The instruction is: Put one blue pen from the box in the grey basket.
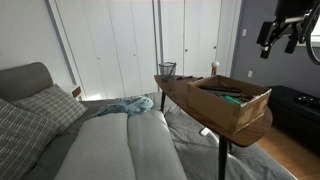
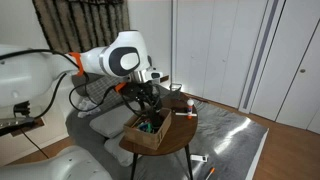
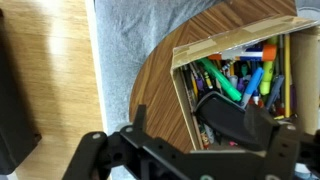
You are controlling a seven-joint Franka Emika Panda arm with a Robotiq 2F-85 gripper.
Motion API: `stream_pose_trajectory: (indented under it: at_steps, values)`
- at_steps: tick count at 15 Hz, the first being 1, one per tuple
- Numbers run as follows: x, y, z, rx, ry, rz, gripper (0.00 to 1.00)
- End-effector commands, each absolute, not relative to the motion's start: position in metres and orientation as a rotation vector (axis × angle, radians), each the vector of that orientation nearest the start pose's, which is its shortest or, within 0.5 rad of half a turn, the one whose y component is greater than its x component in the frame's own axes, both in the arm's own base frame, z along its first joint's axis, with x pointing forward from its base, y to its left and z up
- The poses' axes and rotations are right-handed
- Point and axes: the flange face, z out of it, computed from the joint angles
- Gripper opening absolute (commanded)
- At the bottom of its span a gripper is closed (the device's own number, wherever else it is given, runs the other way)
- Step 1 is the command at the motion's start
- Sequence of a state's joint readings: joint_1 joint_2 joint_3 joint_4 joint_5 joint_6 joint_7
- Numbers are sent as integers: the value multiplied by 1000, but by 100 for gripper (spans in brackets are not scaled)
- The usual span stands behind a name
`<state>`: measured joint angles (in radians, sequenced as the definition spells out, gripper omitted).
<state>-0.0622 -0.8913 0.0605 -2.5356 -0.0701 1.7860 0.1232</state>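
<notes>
The brown cardboard box (image 1: 240, 108) stands on a round wooden table (image 1: 190, 105); it also shows in an exterior view (image 2: 140, 137). In the wrist view the box (image 3: 185, 100) holds several coloured pens and markers, among them a blue pen (image 3: 268, 77) at the right. The grey wire-mesh basket (image 1: 167, 69) stands at the table's far end, apart from the box. My gripper (image 3: 205, 128) hangs above the box, open and empty, in both exterior views (image 1: 277, 35) (image 2: 150, 100).
A small bottle with a white top (image 1: 213, 68) stands on the table between basket and box. A grey couch with cushions (image 1: 40, 110) and a teal cloth (image 1: 125, 107) lies beside the table. White closet doors (image 1: 120, 40) stand behind.
</notes>
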Motion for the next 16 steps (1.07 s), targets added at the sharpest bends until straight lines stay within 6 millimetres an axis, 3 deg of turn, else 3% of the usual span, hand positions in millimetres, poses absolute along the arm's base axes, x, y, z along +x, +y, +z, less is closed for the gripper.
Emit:
stream_pose_trajectory:
  at_steps: [1,13,16]
  values:
    - [298,-3,558,-3235,217,-238,100]
    - [298,-3,558,-3234,217,-240,100]
    - [322,15,531,-3136,202,-257,100]
